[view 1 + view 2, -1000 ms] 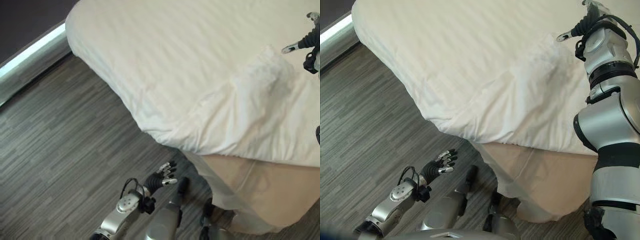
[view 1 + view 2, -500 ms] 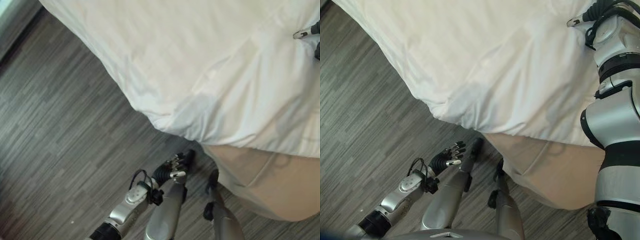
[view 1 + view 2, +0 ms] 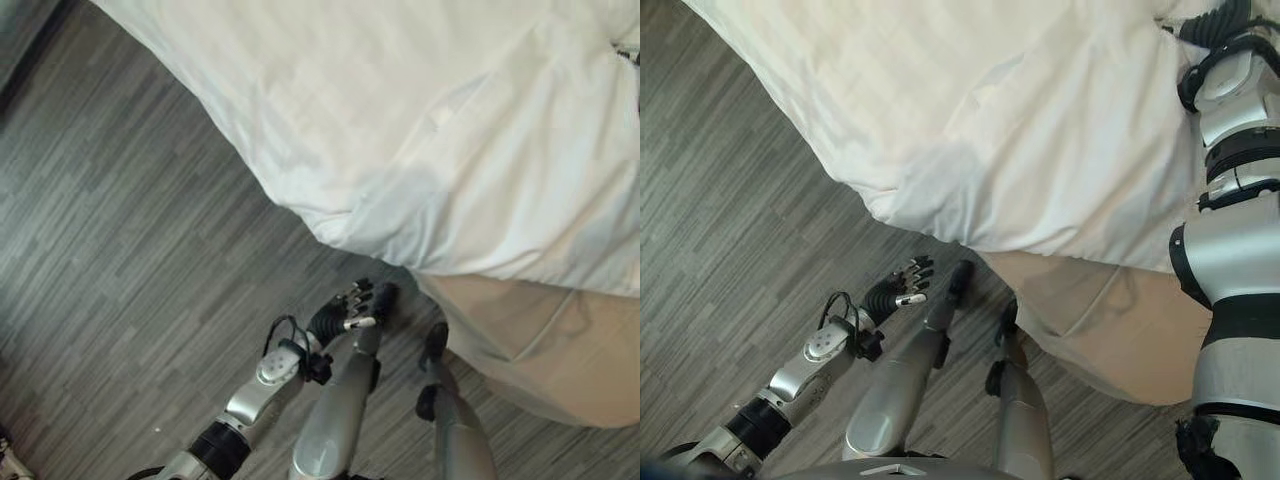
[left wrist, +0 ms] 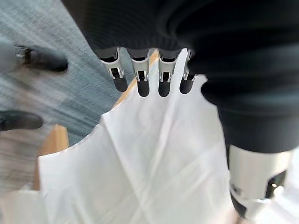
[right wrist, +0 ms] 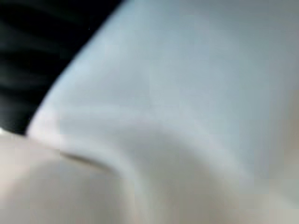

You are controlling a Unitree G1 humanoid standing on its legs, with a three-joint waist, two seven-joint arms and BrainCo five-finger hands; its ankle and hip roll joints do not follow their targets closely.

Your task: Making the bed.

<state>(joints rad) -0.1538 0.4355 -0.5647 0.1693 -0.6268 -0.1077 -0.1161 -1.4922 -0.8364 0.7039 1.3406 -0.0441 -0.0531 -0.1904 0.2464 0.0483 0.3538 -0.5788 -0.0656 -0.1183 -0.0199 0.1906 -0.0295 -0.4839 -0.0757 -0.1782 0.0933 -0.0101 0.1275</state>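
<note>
The white duvet (image 3: 420,130) lies across the bed, its corner drooping over the bed's near corner above the tan mattress side (image 3: 560,350). The left hand (image 3: 345,308) hangs low over the wood floor (image 3: 110,260), fingers straight and empty, just below that corner, so it looks nearer. The right arm (image 3: 1240,90) reaches onto the duvet; its fingers cannot be made out.

Near the bed (image 3: 430,130), the left hand (image 3: 335,317) has a dark ribbed cover and silver fingers (image 4: 140,74) with dark tips; both arms are silver-grey with black bands.
</note>
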